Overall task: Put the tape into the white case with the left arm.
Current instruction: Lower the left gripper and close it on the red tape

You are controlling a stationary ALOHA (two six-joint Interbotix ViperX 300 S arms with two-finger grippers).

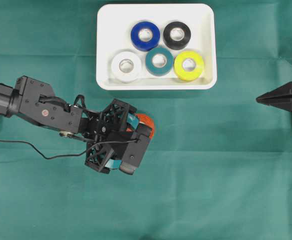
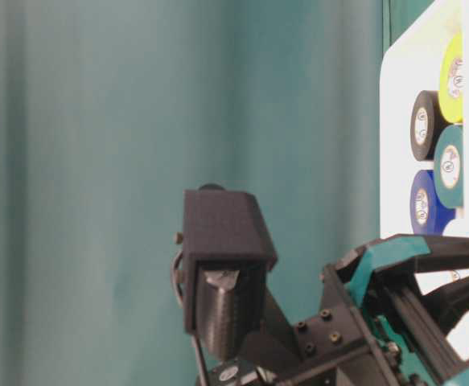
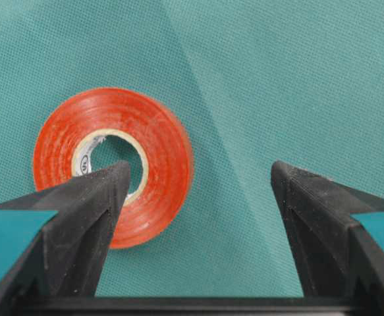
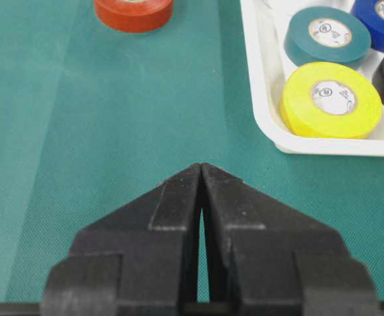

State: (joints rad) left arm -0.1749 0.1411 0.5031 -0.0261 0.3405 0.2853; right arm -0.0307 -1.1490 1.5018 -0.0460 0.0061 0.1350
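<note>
Overhead: red tape roll (image 1: pixel 148 123) lies flat on the green surface (image 1: pixel 226 175), mostly hidden under the left end effector (image 1: pixel 138 145), below the white case (image 1: pixel 105 50). Left wrist view: roll at left, hole facing up, one fingertip (image 3: pixel 106 187) over its core, fingers spread wide, nothing gripped. Right wrist view: right end effector (image 4: pixel 201 172) closed.
</note>
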